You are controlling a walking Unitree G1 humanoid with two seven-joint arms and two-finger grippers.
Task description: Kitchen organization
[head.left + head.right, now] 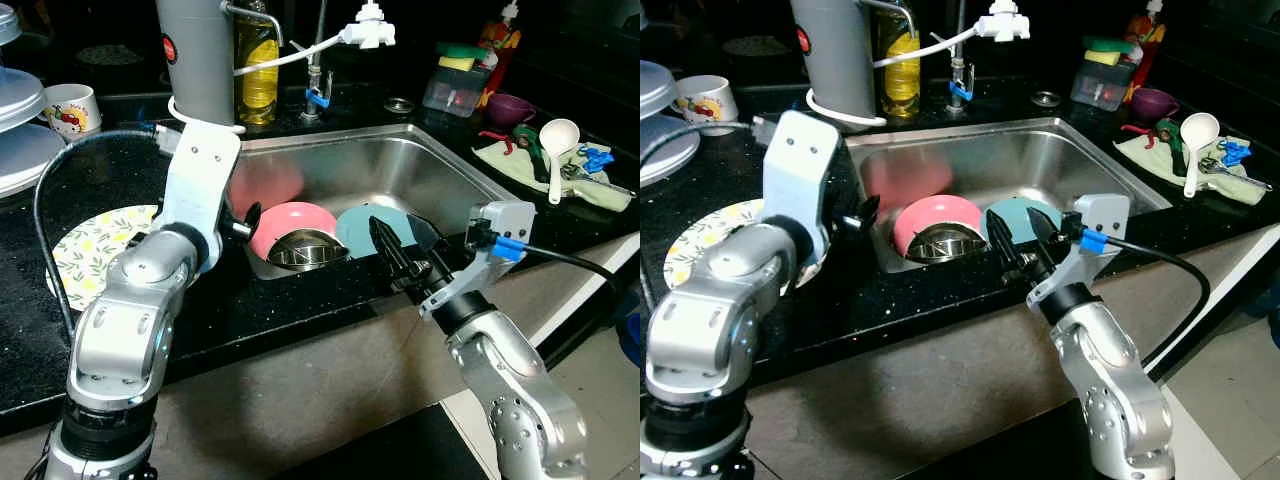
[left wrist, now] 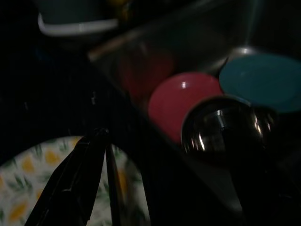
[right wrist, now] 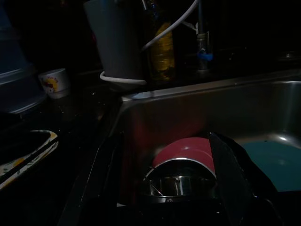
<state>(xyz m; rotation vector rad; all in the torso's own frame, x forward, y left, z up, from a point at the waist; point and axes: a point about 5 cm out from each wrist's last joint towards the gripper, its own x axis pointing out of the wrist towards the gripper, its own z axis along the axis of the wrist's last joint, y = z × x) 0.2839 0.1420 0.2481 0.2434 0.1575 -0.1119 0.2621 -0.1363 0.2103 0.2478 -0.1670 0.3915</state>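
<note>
Nearest to me, both arms were raised over the front edge of the black counter [image 1: 300,310]. My right gripper [image 1: 405,245] hung at the near rim of the steel sink [image 1: 400,165], its two black fingers spread apart and holding nothing, pointed toward the dishes inside. My left gripper [image 2: 89,179] sat just above the flowered plate [image 1: 95,240] on the counter left of the sink; its fingers looked almost closed, with nothing between them.

In the sink's near left corner lay a pink bowl [image 1: 295,222], tipped up on edge, with a small steel bowl [image 1: 305,250] nested against its front. A teal plate [image 1: 370,225] lay just beside them, to the right, close under my right fingers.

I judged the steel bowl to be light, stiff and slick, likely to slip if pinched on its curved wall, so the rim would be the place to take it, one finger inside and one outside. The pink bowl and teal plate looked like plastic or melamine: light, hard, not very fragile, but smooth and possibly wet. The teal plate lay flat, so getting a finger under its edge would be awkward. The leaning pink bowl offered an exposed upper rim, the easiest hold of the three.
</note>
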